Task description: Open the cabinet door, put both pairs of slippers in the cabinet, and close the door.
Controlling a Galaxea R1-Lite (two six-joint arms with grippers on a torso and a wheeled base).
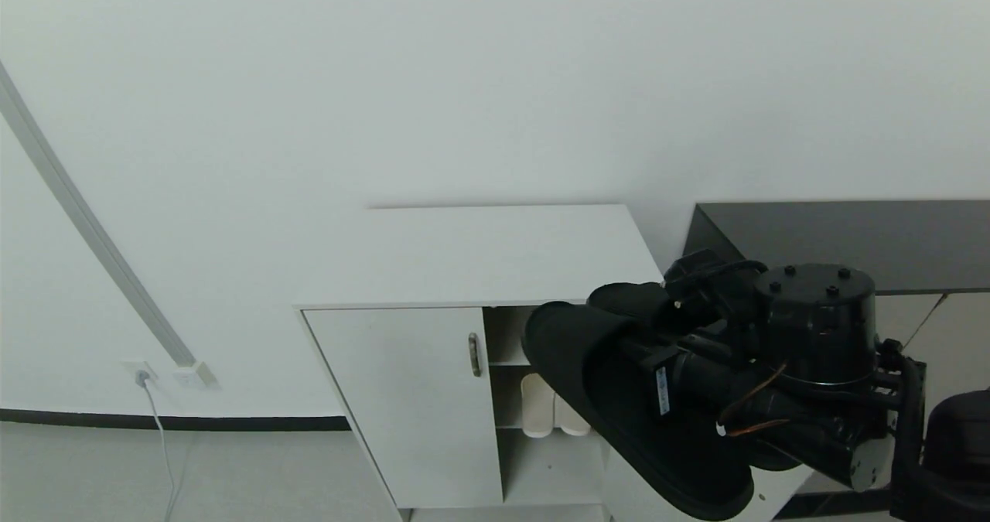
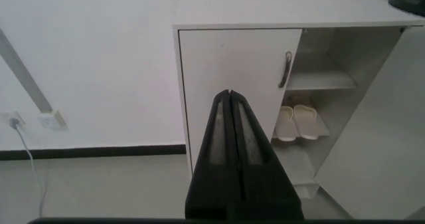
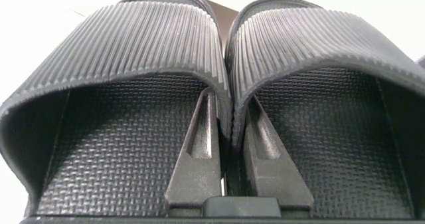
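Observation:
A white cabinet [image 1: 495,251] stands against the wall, its left door [image 1: 402,398] closed and its right door [image 2: 378,144] swung open. A white pair of slippers [image 1: 551,416] rests on the middle shelf, also in the left wrist view [image 2: 299,122]. My right gripper [image 3: 229,124] is shut on a black pair of slippers [image 1: 588,367], pinching their inner sides together [image 3: 133,71]. It holds them in the air in front of the open compartment. My left gripper [image 2: 229,101] is shut with nothing in it, held in front of the closed door.
A dark-topped cabinet stands to the right of the white cabinet. On the wall to the left are a socket with a hanging cable [image 1: 139,373] and a slanted conduit [image 1: 77,205]. Bare floor lies in front of the cabinet.

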